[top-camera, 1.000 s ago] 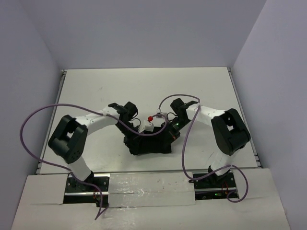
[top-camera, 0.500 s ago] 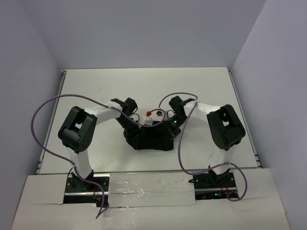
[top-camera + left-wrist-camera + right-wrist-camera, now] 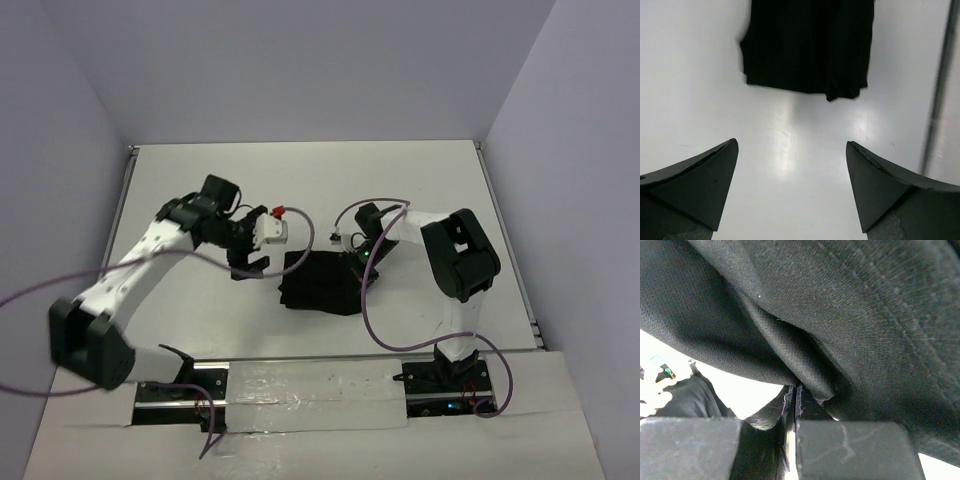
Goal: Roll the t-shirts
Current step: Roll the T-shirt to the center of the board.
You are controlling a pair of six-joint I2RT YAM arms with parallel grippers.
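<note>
On the white tabletop (image 3: 420, 190), the black fabric t-shirt (image 3: 320, 285) is clamped by the right hand (image 3: 795, 402); the wide-spread left hand (image 3: 791, 145) should be set on its free edge.

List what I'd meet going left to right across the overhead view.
First the left arm → open left pincer → black t-shirt → right pincer, shut on the shirt's right edge → right arm.

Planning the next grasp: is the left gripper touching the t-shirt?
Apart. The left wrist view shows bare table between the open left gripper and the t-shirt.
</note>
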